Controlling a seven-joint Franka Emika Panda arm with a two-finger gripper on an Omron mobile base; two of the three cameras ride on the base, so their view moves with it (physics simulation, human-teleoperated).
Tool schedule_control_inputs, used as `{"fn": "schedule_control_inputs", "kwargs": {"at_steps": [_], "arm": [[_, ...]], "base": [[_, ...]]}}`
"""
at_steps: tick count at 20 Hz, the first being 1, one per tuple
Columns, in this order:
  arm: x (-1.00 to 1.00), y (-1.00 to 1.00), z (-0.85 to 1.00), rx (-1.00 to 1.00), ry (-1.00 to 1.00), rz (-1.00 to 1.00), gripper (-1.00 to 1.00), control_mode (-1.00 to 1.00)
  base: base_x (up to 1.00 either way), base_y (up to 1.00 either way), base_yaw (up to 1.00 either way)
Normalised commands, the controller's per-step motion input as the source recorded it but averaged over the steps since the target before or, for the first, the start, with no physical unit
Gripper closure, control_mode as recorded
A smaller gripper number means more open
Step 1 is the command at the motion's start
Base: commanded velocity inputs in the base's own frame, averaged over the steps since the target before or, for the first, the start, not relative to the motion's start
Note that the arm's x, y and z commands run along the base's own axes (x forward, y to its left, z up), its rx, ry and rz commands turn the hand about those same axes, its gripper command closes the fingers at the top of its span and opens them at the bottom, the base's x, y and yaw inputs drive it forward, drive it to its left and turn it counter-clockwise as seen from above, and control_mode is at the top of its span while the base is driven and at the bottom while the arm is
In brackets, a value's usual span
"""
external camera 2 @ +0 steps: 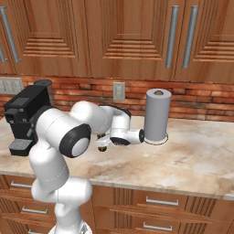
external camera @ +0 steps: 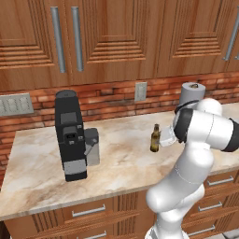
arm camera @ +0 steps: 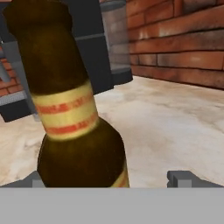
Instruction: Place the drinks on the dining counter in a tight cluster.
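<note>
Pickup was the step in hand. Left on the marble surface [external camera: 42,163] stood a black coffee machine [external camera: 70,135]; right of it the brown bottle [external camera: 155,138] stood upright on this wall counter, not the dining counter. The pincer [arm camera: 111,179] was fully open, straddling the bottle, holding nothing. Next: close on the body, then lift.

Left base view: behind arm, looks forward-down over marble counter [external camera: 116,158] toward brick wall [external camera: 112,100]. Right base view: same counter and wall, from the other side. Hand view: very close on brown bottle [arm camera: 70,113], level, wall beyond.
</note>
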Motion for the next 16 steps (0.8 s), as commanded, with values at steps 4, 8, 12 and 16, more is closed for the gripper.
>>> {"fn": "schedule_control_inputs", "kwargs": {"at_steps": [4, 8, 12, 16], "arm": [[0.0, 0.0, 0.0, 0.0, 0.0, 0.0, 1.0, -1.0], [0.0, 0.0, 0.0, 0.0, 0.0, 0.0, 1.0, -1.0], [-0.06, 0.0, 0.0, 0.0, 0.0, 0.0, 1.0, -1.0], [-0.59, 0.0, 0.33, 0.0, -0.09, -0.01, 1.0, -1.0]], "base": [[0.0, 0.0, 0.0], [0.0, 0.0, 0.0], [0.0, 0.0, 0.0], [0.0, 0.0, 0.0]]}}
